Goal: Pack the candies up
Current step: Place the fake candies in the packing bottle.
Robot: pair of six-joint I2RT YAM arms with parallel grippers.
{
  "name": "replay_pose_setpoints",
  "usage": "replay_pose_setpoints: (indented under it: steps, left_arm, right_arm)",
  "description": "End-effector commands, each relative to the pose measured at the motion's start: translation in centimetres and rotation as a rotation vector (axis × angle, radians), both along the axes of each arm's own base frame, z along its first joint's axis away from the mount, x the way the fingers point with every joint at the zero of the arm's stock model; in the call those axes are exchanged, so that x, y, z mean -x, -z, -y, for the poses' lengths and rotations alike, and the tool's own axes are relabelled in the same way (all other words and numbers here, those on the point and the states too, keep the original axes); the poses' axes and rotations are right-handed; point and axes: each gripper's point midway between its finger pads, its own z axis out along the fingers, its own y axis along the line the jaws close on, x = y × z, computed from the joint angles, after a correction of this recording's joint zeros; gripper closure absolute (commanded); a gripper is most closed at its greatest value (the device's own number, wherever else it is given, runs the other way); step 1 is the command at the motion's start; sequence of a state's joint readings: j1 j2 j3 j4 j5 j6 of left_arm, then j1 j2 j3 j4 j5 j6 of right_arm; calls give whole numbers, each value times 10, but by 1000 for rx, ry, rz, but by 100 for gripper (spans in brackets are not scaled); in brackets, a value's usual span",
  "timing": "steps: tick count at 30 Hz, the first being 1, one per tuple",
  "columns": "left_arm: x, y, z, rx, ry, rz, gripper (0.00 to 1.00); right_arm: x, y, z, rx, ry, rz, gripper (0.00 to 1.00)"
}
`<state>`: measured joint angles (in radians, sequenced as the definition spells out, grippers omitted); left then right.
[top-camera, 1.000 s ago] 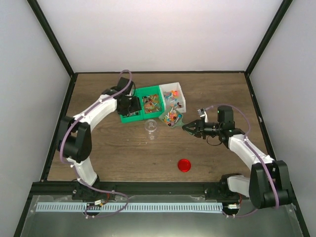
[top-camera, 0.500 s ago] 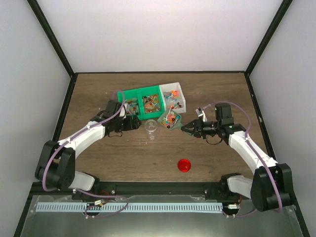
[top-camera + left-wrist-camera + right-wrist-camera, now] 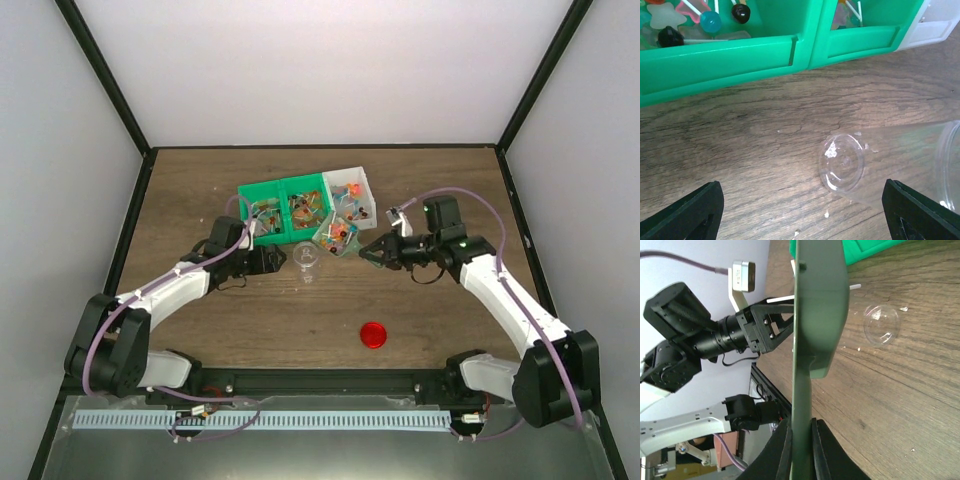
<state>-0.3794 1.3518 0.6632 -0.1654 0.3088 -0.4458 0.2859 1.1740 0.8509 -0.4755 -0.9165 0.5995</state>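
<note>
Tiny unwrapped candies (image 3: 342,236): probably light, slippery, loose. I carry them in a green plastic scoop (image 3: 820,315), my right gripper (image 3: 801,434) clamped on its handle. My left gripper (image 3: 802,210): jaws apart, empty.

My left arm (image 3: 170,285) and right arm (image 3: 505,295) look alike — white shells along the long links, chunky black housings at every joint. A mauve cable (image 3: 465,195) loops loosely beside each arm. My left pincer (image 3: 268,260) is black; in its own wrist view its fingers (image 3: 690,215) show as matte black wedges in the lower corners of the frame. My right pincer (image 3: 372,252) is black too — a tiny green light (image 3: 462,241) glows just behind it.
</note>
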Motion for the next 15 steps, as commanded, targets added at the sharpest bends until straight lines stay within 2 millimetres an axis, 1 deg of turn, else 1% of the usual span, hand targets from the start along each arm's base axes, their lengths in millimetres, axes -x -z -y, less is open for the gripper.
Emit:
replay_pose_setpoints:
  steps: [1,3,8,12,15]
  left_arm:
    - [-5,-6,7,51,-1,10,12]
    - [-5,-5,8,63,-3,-2,12]
    - [-5,-10,7,65,-10,9,12]
    - [-2,-6,5,46,-6,-2,12]
    - [-1,-5,5,50,-6,-7,12]
  right_arm:
    - [1,-11,-11,56,-39,78,99]
    - [4,-7,-15,70,-46,70,99]
    - [7,-7,-22,82,-59,71,99]
    - [7,-7,-21,117,-59,77,99]
    - [10,-5,-26,137,-79,71,99]
